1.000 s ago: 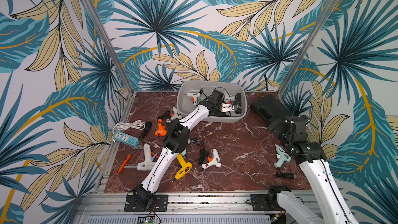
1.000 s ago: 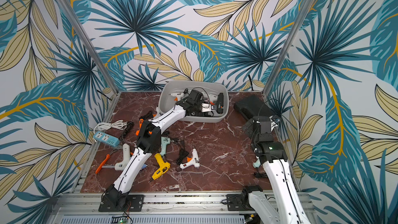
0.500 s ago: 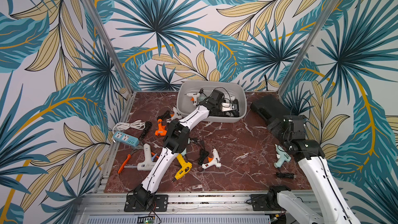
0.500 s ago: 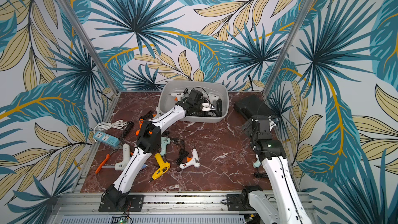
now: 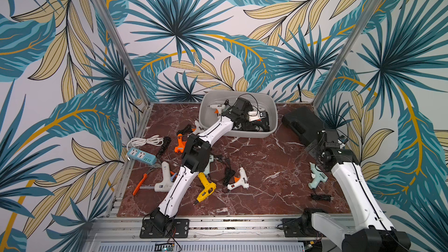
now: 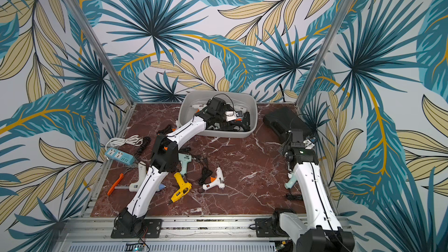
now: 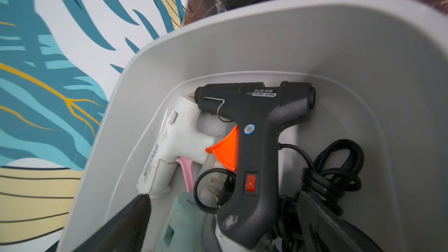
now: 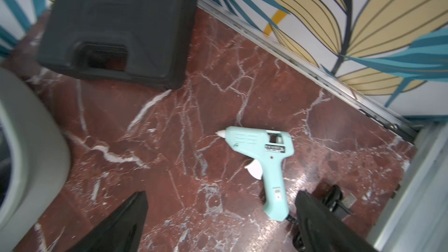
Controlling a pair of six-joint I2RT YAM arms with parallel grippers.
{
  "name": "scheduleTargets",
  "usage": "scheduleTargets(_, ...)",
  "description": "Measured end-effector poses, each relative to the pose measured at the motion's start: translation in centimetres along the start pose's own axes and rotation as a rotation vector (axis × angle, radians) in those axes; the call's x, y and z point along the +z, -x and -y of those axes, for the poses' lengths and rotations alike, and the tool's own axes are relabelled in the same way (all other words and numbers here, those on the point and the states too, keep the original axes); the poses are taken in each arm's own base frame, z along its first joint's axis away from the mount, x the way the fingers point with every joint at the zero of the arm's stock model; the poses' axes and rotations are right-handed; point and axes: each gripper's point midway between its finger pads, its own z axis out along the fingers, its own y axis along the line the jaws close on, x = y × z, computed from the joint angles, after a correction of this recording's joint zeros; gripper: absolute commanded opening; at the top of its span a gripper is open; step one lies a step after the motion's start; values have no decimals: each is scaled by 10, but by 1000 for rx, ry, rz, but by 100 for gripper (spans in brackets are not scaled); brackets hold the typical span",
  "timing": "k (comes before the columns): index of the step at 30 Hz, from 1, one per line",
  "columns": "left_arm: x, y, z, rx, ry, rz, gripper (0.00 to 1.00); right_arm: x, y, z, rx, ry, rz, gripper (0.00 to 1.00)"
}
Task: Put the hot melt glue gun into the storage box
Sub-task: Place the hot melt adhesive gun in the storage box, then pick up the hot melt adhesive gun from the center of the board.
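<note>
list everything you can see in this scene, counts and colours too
storage box: one, light grey, back of table
guns in box: at least four; black gun, pink-trigger white gun, pale mint gun, second white gun
guns on table: six clear; orange gun, big white gun, half-hidden mint gun, yellow gun, small white gun, mint gun by right arm
power strip: one, blue, white cord, left side
pliers: one, orange handles, left front
case: one, black, right of box
cord bundles: at least three, black, scattered
table: one, red-brown marble
left gripper: one, black, open over the box
right gripper: one, black, open over the table by that mint gun
</note>
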Motion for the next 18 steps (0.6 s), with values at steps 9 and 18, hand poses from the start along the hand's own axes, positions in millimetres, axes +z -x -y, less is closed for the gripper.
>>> scheduleTargets(9,-104,69,-53,-116,158,94,100,25,-31,37,36,-69,-129,100)
scheduleTargets(18,-177,79,-84,-405,289,114,100,48,-79,50,32,-83,-249,99)
